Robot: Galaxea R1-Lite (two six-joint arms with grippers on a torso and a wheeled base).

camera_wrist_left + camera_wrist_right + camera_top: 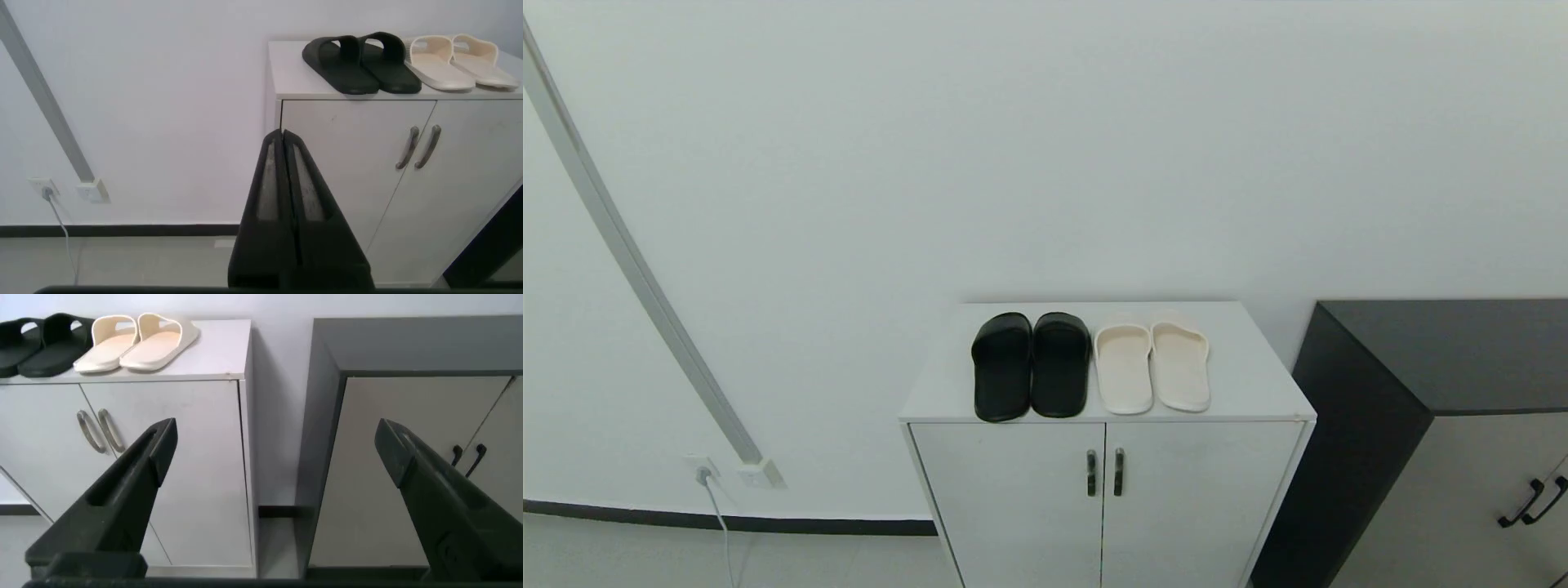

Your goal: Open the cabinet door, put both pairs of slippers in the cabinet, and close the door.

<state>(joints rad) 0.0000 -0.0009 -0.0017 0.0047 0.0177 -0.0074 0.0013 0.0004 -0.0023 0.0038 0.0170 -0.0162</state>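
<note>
Right fingers (122,490) apart, two black slippers (1013,367), two cream slippers (1127,371)

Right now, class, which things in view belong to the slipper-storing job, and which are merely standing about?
For the job: white cabinet, door handles, black slippers, cream slippers.
Just standing about: dark cabinet, wall socket, grey wall conduit.

a plain white wall (1045,163) with a grey strip (629,253) running slantwise down toward a socket (704,471), where a white cable (721,523) is plugged. a dark skirting (768,523) meets the pale floor (645,563). a black cabinet (1364,441) stands on the right
</note>
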